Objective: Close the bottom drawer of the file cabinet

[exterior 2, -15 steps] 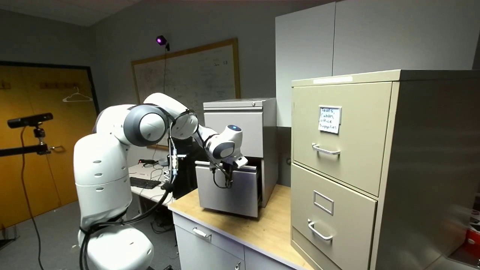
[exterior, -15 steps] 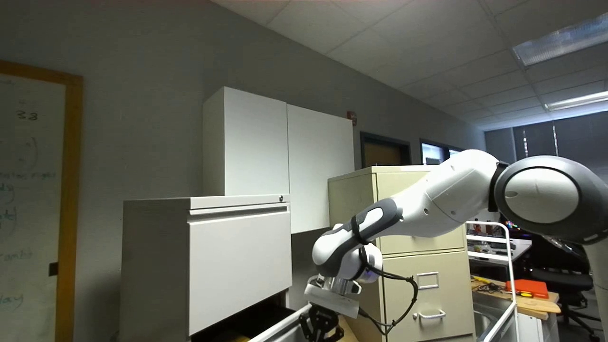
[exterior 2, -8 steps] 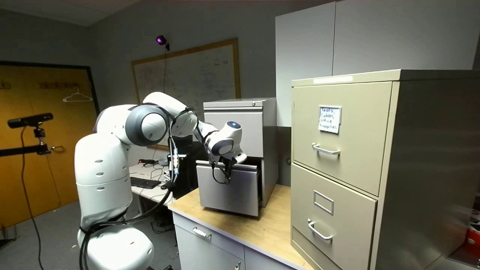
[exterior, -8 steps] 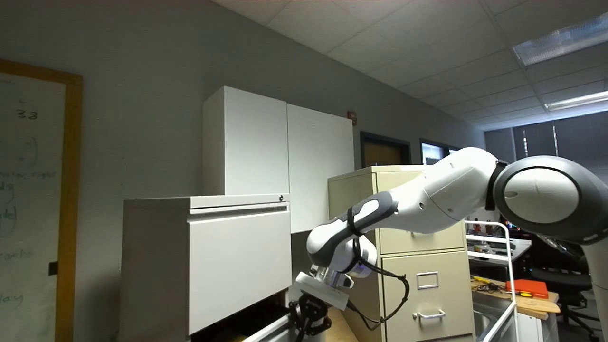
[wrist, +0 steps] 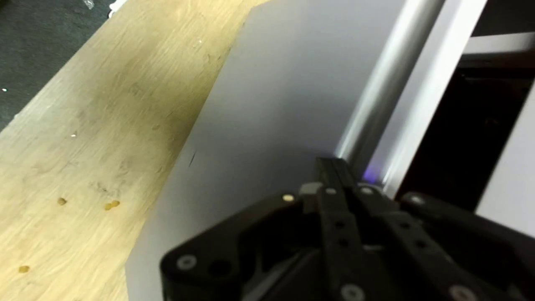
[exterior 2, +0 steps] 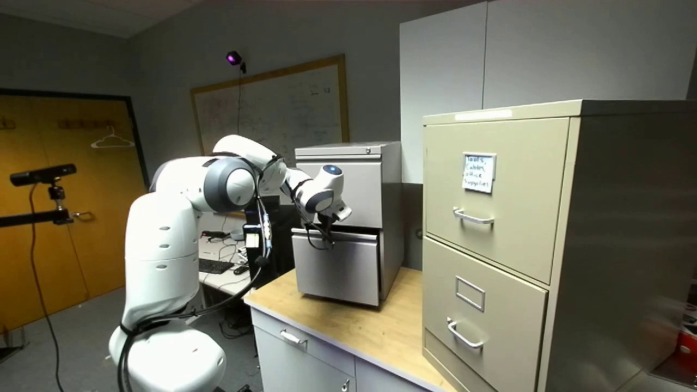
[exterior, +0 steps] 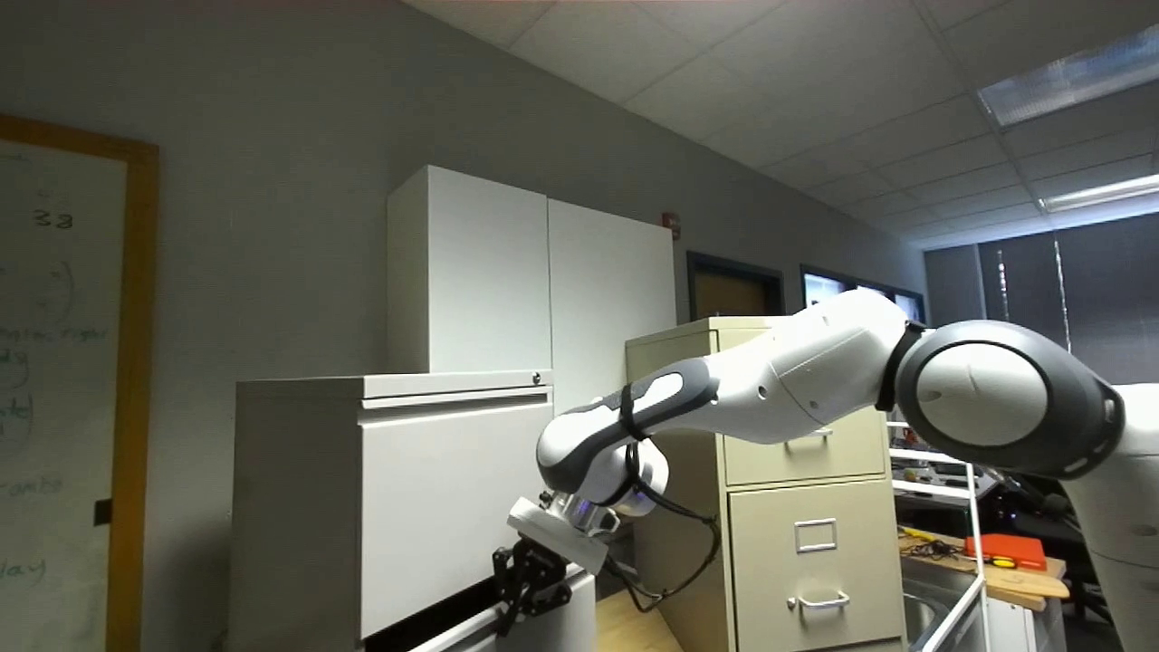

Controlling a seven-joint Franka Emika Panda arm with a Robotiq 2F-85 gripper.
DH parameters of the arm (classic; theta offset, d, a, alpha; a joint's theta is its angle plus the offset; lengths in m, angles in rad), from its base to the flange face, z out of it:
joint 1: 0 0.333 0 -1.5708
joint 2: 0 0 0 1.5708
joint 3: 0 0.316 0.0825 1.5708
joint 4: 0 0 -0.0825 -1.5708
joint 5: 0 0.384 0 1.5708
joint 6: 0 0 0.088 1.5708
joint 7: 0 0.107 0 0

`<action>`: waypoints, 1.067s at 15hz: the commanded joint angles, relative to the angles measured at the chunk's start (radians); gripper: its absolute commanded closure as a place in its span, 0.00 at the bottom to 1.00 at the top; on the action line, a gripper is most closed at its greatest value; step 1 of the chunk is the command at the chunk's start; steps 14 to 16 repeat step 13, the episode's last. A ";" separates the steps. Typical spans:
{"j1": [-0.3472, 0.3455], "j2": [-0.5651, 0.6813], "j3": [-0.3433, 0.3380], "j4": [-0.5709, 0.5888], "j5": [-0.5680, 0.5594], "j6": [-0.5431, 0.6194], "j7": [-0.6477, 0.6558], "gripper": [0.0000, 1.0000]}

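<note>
The pale grey file cabinet [exterior: 457, 512] stands on a wooden counter; it also shows in an exterior view [exterior 2: 392, 212]. Its bottom drawer [exterior 2: 337, 272] is partly open, with a dark gap behind its upper rim. In the wrist view the drawer's flat grey front [wrist: 271, 104] and rounded rim fill the middle, with the dark drawer opening at right. My gripper [wrist: 336, 161] is shut, its fingers together with nothing between them. The fingertips are at the drawer's front, just below its rim; they appear to touch it. In both exterior views the gripper [exterior: 512, 620] [exterior 2: 331, 242] is in front of the drawer's upper edge.
A beige file cabinet [exterior 2: 490, 272] with two handled drawers stands beside the grey one on the same side of the room. The wooden counter [exterior 2: 370, 332] runs under the grey cabinet. White wall cupboards [exterior: 489, 272] hang behind. A desk with a keyboard [exterior 2: 213, 265] is behind the arm.
The bottom drawer has moved inward, and the gap behind its rim has narrowed. My gripper and arm have moved with it toward the cabinet. The gripper appears shut throughout.
</note>
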 commanded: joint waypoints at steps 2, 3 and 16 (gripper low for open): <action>0.036 0.151 0.026 0.224 -0.022 0.002 0.027 1.00; 0.040 0.169 0.026 0.256 -0.026 -0.001 0.026 1.00; 0.058 0.267 0.029 0.434 -0.051 -0.052 0.006 1.00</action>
